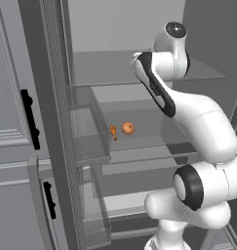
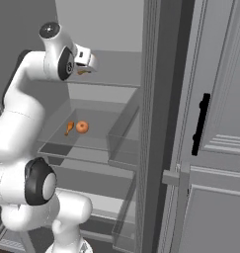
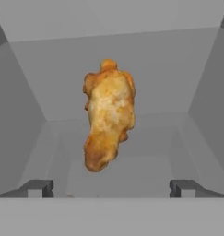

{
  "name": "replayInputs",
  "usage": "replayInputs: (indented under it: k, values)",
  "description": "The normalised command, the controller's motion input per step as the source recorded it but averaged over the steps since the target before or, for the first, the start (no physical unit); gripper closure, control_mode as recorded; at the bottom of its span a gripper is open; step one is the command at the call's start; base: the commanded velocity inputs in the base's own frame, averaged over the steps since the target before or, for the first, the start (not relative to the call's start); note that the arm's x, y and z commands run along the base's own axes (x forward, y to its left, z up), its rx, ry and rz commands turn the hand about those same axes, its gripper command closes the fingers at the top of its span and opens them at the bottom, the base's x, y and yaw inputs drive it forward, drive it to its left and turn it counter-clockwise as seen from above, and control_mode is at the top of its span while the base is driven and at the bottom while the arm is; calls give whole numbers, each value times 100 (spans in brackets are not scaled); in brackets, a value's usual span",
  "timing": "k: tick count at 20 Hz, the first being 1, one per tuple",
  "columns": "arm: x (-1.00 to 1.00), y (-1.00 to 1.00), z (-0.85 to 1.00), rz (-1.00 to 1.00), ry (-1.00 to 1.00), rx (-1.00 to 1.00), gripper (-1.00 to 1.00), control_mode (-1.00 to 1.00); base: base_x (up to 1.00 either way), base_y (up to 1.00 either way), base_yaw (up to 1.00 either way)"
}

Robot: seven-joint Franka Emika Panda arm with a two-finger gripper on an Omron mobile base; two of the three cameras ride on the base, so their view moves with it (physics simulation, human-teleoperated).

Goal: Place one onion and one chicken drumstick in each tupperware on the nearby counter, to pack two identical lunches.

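A chunky golden-yellow chicken drumstick (image 3: 108,120) lies on the fridge's upper shelf, straight ahead of my gripper (image 3: 111,189). The gripper is open, its fingertips (image 3: 39,188) wide apart and short of the meat, with nothing between them. In the right base view the hand (image 2: 87,59) reaches onto that upper shelf, and a bit of the drumstick (image 2: 83,72) shows under it. One shelf lower sit a round orange onion (image 1: 128,128) (image 2: 82,127) and a slim orange drumstick (image 1: 113,132) (image 2: 69,128) side by side. The tupperware and the counter are out of view.
I face an open fridge with glass shelves (image 1: 149,146) and clear door bins (image 1: 88,141) on its left side. A grey cabinet front with black handles (image 2: 200,123) stands at the right. My arm's elbow (image 1: 198,122) fills the right of the opening.
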Motion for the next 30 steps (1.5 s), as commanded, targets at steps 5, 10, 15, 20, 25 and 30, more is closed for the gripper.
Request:
replayInputs:
  k: [5,10,15,20,25,30]
  values:
    - [81,6,-9,0,7,0,-100,-100,0,0,0]
    - [58,1,-1,0,0,0,-100,-100,0,0,0]
    - [14,0,-34,-1,0,-4,100,-100,0,0,0]
    - [0,0,-37,0,-3,-3,100,-100,0,0,0]
    - [-53,0,-4,0,-1,0,100,-100,0,0,0]
    - [-100,-2,33,0,-10,0,100,-100,0,0,0]
